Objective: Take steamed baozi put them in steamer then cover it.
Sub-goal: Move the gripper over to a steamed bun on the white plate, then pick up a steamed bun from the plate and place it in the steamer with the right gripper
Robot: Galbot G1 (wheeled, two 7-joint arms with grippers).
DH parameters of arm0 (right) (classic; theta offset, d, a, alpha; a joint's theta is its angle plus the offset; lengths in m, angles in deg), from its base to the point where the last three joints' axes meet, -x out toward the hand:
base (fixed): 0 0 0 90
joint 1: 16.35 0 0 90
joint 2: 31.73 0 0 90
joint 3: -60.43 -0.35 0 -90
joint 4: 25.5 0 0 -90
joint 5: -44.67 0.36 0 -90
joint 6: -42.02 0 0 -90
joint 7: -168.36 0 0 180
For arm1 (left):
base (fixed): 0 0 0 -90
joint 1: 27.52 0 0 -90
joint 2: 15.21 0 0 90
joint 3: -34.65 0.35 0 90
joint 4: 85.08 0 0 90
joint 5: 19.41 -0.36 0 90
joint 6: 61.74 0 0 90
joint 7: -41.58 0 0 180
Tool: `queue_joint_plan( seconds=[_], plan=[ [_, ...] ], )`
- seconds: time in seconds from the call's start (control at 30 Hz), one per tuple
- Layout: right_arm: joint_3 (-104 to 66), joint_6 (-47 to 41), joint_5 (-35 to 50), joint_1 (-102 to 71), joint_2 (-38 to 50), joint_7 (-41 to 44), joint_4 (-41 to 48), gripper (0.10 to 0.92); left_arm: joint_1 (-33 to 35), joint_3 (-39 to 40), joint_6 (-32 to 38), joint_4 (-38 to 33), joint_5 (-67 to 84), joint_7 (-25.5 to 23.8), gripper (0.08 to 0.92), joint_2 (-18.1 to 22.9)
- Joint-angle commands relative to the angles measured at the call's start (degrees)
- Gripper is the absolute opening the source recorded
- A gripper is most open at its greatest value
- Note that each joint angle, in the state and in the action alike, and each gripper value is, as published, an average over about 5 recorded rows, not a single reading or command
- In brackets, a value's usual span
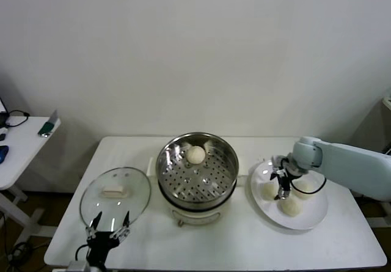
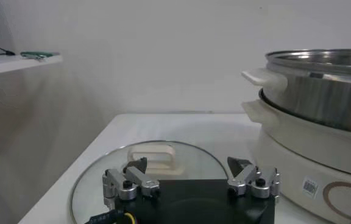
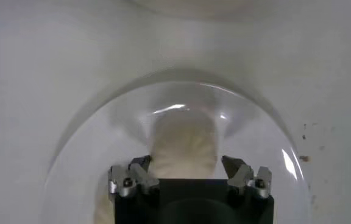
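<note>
Steamer [image 1: 197, 173] sits mid-tabletop [image 1: 244, 241], one baozi [image 1: 195, 154] at its far side. Right of steamer, white plate [image 1: 311, 220] carries remaining baozi [image 1: 290, 206]; right gripper [image 1: 282, 189] down among them, jaws spread around a bun. Left of steamer, glass lid [image 1: 115, 194]; left gripper [image 1: 107, 231] just beside its near edge, jaws spread, empty.

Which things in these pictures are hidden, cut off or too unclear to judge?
- Head view: the right gripper covers part of the flat white plate, so the number of cream-white buns there is uncertain.
- Right wrist view: the bun between the open fingers is blurred; contact is unclear.
- Left wrist view: the steel steamer basket is cut off; its inside is hidden.
</note>
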Motion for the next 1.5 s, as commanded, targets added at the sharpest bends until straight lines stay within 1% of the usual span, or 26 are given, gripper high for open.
queue_joint_plan(
  seconds=[0.03, 0.2, 0.3, 0.53, 0.67, 0.8, 0.97, 1.1, 1.3, 1.5],
  plan=[
    [-2.38, -0.54, -0.65, -2.68, -0.71, -0.39, 1.29, 0.698, -0.12, 0.06, -0.08, 0.15, -0.05, 0.03, 0.823, -0.06],
    [-1.09, 0.41, -0.49, 1.12, -0.11, 0.85, 0.38, 0.68, 0.11, 0.16, -0.13, -0.1, -0.13, 0.06, 0.823, -0.05],
    [2.38, 1.61, 1.05, 7.65, 0.4, 2.44, -0.79, 0.679, 0.35, 0.32, -0.13, -0.33, -0.29, 0.06, 0.823, -0.12],
    [14.37, 3.86, 10.58, 30.35, -1.96, 6.49, -4.01, 0.679, 0.92, 0.73, -0.11, -0.76, -0.5, 0.06, 0.823, -0.44],
    [16.77, 3.66, 16.9, 39.95, -6.1, 8.37, -6.82, 0.679, 0.97, 1.09, -0.05, -0.69, -0.74, 0.11, 0.823, -0.64],
    [15.94, 2.1, 24.21, 45.28, -11.77, 8.12, -9.98, 0.679, 0.72, 1.49, -0.06, -0.72, -1.01, 0.11, 0.823, -0.65],
    [12.45, -0.78, 29.95, 43.74, -19.24, 5.3, -13.52, 0.679, 0.5, 1.54, -0.15, -1.07, -0.97, 0.08, 0.823, -0.67],
    [10.7, -2.68, 31.35, 38.62, -24.95, 2.91, -13.88, 0.679, 0.39, 1.34, -0.4, -1.49, -0.81, 0.05, 0.823, -0.58],
    [9.84, -3.4, 29.18, 30.49, -32.26, 1.42, -8.31, 0.679, 0.48, 0.77, -0.8, -2.07, -0.54, 0.0, 0.823, -0.41],
    [9.68, -3.09, 26.54, 24.2, -37.04, 1.3, -1.07, 0.679, 0.66, 0.05, -0.82, -2.05, -0.39, 0.01, 0.823, -0.45]
  ],
)
